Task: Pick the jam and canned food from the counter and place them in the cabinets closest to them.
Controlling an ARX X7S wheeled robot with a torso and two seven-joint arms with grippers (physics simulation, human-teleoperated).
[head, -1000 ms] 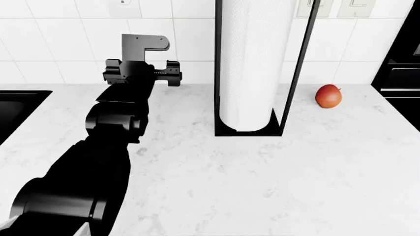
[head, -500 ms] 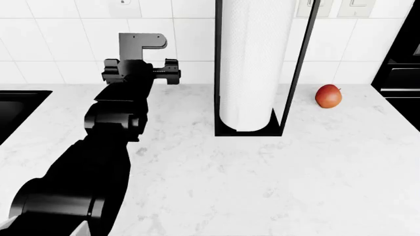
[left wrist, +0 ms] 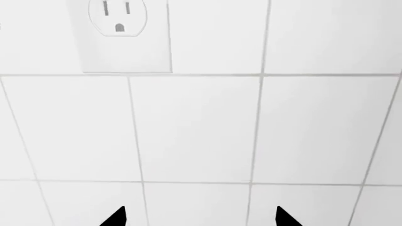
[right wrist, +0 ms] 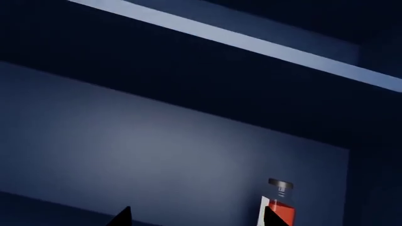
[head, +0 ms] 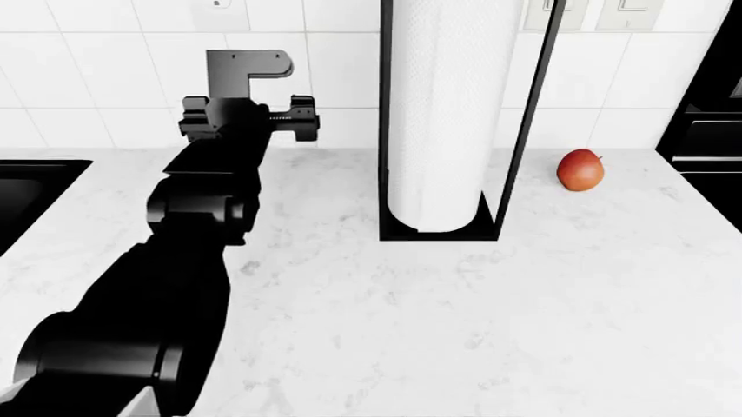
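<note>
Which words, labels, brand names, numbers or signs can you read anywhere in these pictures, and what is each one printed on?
None can be read.
The small jar in the right wrist view carries a red and white label, but any print on it is too small to read.
The wall outlet, paper towel roll, apple and counter show no text.

No readable text, label, brand, number or sign anywhere in these views
</note>
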